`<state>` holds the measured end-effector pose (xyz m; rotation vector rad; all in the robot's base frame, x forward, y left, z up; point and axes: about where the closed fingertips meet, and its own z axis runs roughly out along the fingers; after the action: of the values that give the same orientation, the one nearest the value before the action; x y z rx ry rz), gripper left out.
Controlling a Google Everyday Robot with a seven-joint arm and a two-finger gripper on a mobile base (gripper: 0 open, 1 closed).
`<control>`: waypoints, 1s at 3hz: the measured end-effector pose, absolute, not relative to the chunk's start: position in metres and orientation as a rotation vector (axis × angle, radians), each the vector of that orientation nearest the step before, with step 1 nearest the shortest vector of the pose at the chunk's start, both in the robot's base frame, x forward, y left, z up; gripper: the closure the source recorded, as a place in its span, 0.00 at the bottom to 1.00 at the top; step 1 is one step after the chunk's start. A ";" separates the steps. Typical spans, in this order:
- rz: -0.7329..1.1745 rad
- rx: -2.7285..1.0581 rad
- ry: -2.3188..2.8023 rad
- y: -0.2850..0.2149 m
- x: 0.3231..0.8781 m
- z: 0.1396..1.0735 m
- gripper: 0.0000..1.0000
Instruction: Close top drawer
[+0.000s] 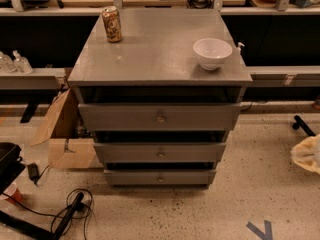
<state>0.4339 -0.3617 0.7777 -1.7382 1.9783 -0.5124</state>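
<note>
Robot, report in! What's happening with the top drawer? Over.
Gripper far right, off the cabinet. Top drawer untouched, seemingly ajar. Nothing blocking its front.

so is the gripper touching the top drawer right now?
Apart. The camera view shows the gripper at the frame's right edge, with a stretch of floor between it and the top drawer.

Wide, grey-painted wooden top drawer (pixel 120 117) with a plain flat front, shown level and uppermost of three. A small round metal knob (pixel 160 118) is set at its centre. A dark gap is seen along its upper edge. The pale gripper (pixel 307 154) is seen at 4 o'clock, well apart.
</note>
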 end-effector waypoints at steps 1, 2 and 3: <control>-0.546 -1.732 1.980 -0.363 0.431 0.789 0.86; -0.550 -1.733 1.978 -0.363 0.430 0.790 0.55; -0.551 -1.734 1.977 -0.362 0.430 0.791 0.31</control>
<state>0.4301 -0.3620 0.7908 -1.7338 1.9766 -0.5511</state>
